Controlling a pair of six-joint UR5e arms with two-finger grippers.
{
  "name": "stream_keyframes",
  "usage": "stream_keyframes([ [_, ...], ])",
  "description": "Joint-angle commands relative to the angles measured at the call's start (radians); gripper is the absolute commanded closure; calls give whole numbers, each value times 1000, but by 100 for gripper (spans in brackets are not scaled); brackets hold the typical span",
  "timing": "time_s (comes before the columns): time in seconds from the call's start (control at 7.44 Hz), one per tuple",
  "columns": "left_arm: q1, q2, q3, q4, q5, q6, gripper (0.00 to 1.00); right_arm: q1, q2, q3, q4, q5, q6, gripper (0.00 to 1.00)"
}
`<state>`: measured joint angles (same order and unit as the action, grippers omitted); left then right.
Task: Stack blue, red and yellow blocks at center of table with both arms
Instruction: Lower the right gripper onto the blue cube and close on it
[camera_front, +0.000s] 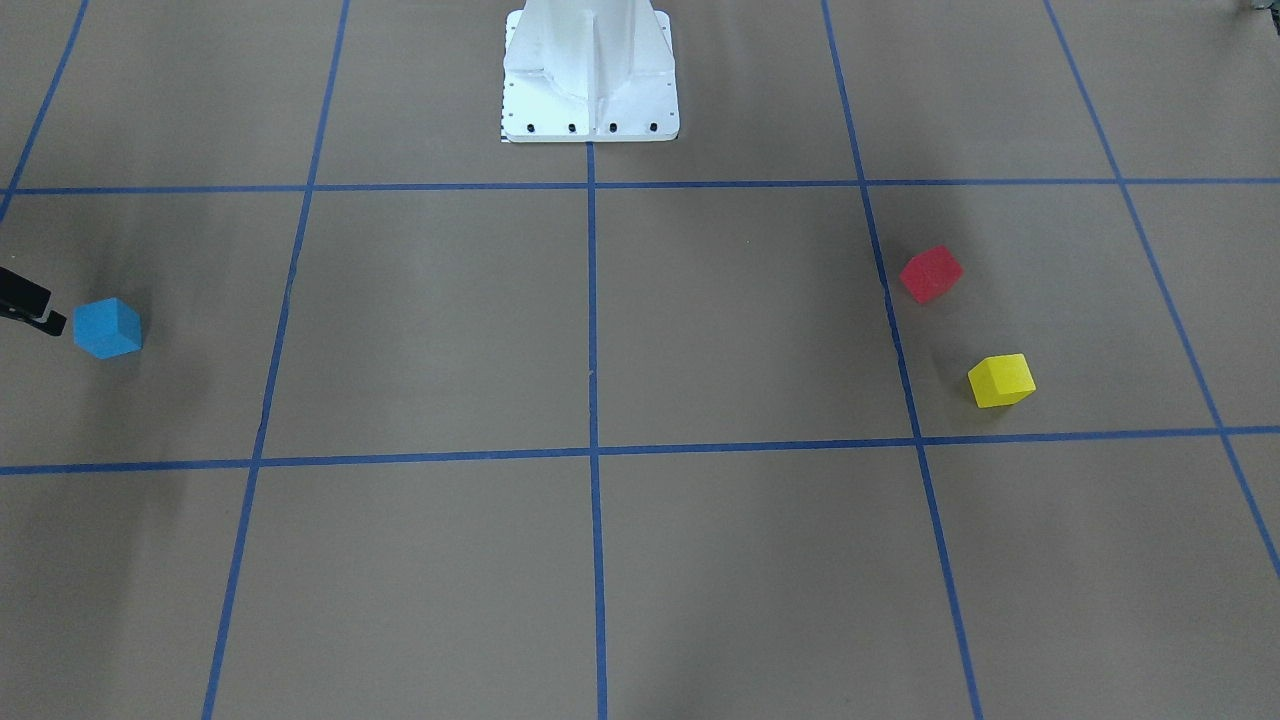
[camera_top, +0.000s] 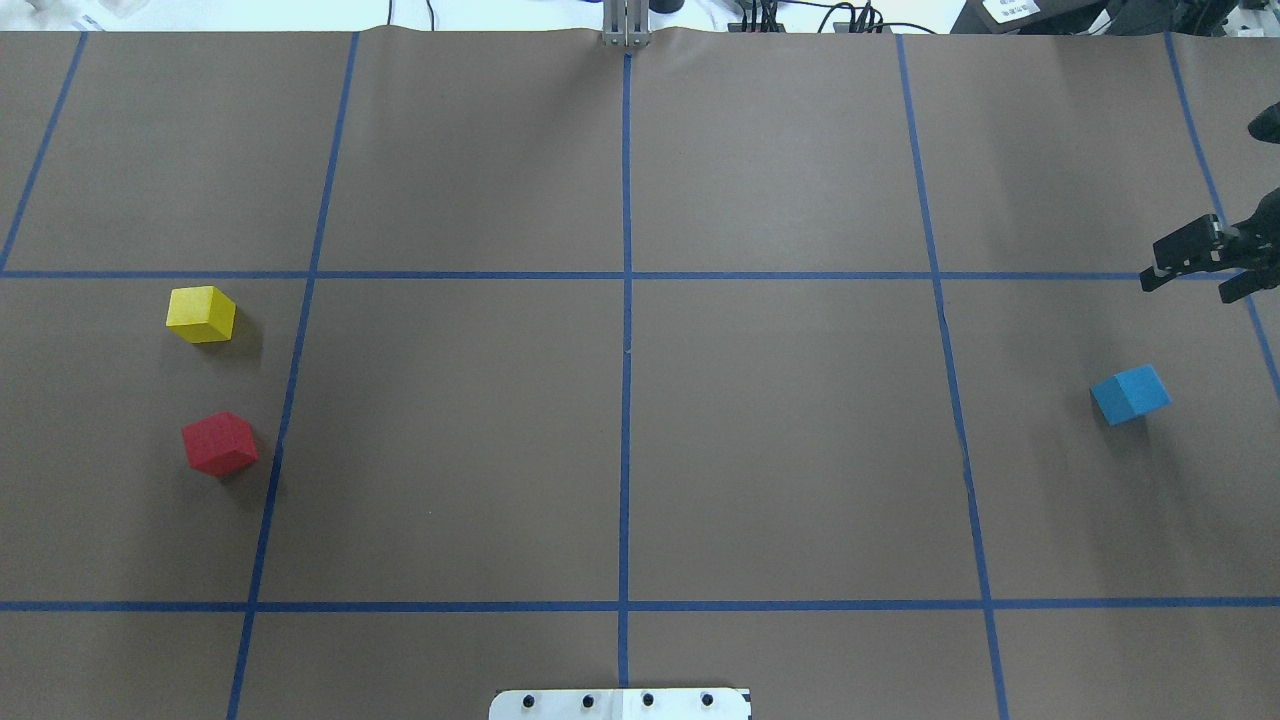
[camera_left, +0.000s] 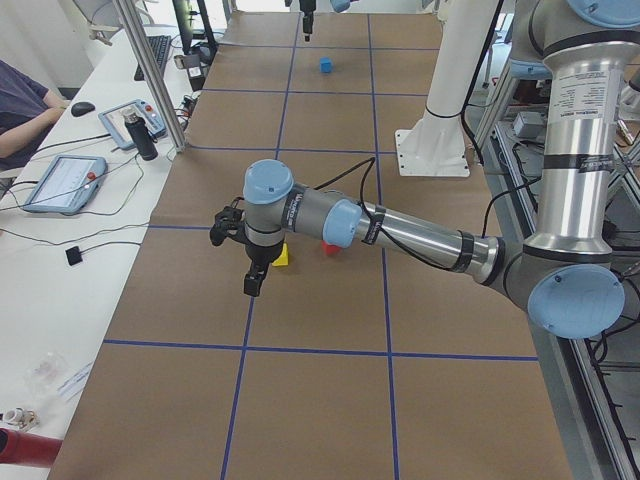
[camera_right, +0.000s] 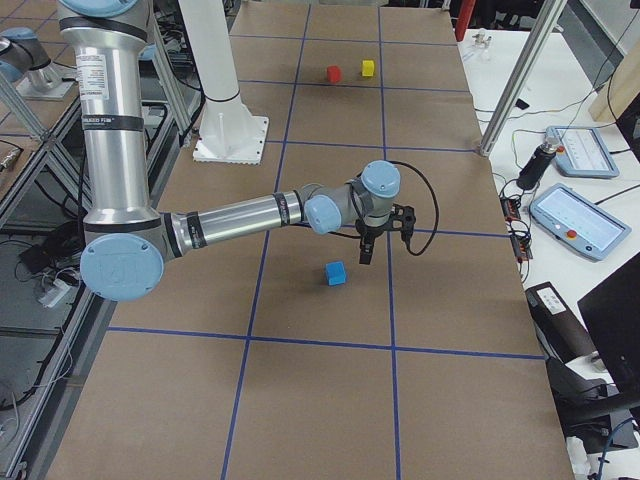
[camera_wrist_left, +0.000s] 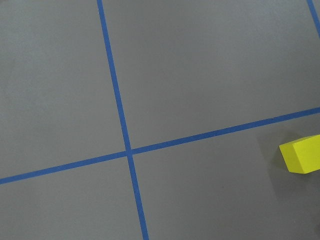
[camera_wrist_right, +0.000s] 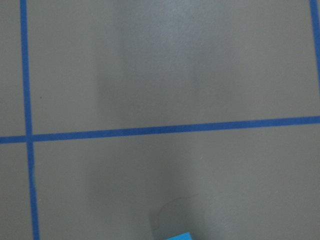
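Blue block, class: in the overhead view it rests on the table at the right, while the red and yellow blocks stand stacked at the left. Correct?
Not stacked: the red block and yellow block each rest on the table, apart, at the left. The blue block is at the right, as said. The overhead exterior view shows this.

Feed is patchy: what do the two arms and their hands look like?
The left arm and right arm are silver tubes with light-blue round joint caps. A black cable runs along each forearm to the wrist. The left hand and right hand are black, with slim fingers. Each upper tube carries a printed label, too small to read.
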<state>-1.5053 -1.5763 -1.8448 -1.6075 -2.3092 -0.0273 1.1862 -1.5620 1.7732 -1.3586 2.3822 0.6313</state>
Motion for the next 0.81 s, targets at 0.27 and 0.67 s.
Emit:
stream_keyframes([
  [0.27, 2, -7, -16, -3, 1, 1, 0, -169, -99, -12, 148, -145, -18, 1],
  [0.67, 2, -5, -17, -5, -1, 3, 0, -206, -98, -46, 145, -159, -103, 1],
])
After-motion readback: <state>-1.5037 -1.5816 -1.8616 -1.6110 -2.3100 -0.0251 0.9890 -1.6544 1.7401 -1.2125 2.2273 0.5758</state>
